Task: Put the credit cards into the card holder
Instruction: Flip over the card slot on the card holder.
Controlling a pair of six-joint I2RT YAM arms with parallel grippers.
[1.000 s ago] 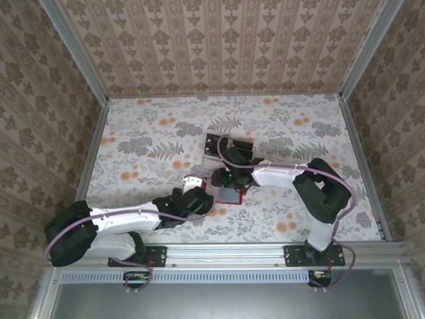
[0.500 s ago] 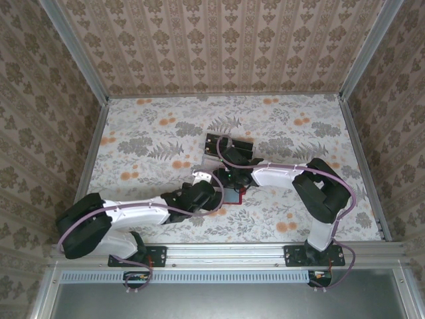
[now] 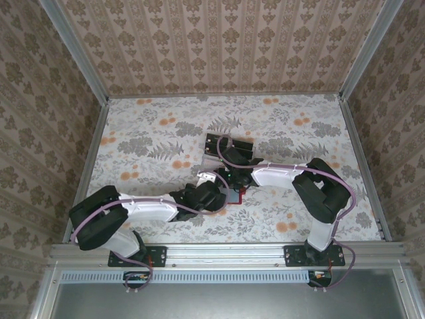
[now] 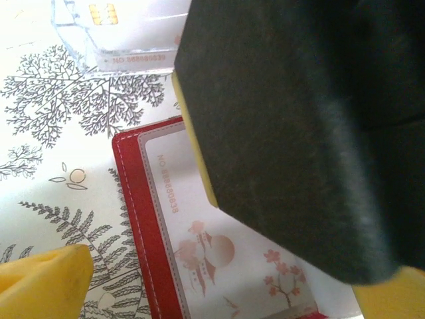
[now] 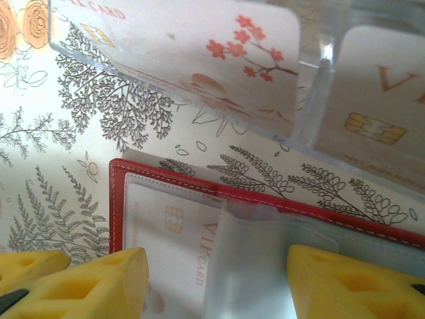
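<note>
Card holder (image 3: pixel 238 193) lies open near the middle of the table (image 3: pixel 146 146), a bit toward the near edge. One credit card (image 5: pixel 176 232) is already in its pocket. More credit cards (image 5: pixel 199 53) wait in a clear stand (image 5: pixel 312 93) just behind it. Right gripper (image 5: pixel 212 279) sits over the holder, fingers partly spread, pinching nothing. Left gripper (image 3: pixel 214 188) has just come in beside it, fingers spread wide. I think it can now help with the next card.

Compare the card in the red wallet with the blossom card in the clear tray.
The wallet card sits tucked in the red wallet; the blossom card lies in the clear tray. A translucent pocket half covers the wallet card; the blossom card's art shows plainly. Both are pale with gold chips.
</note>
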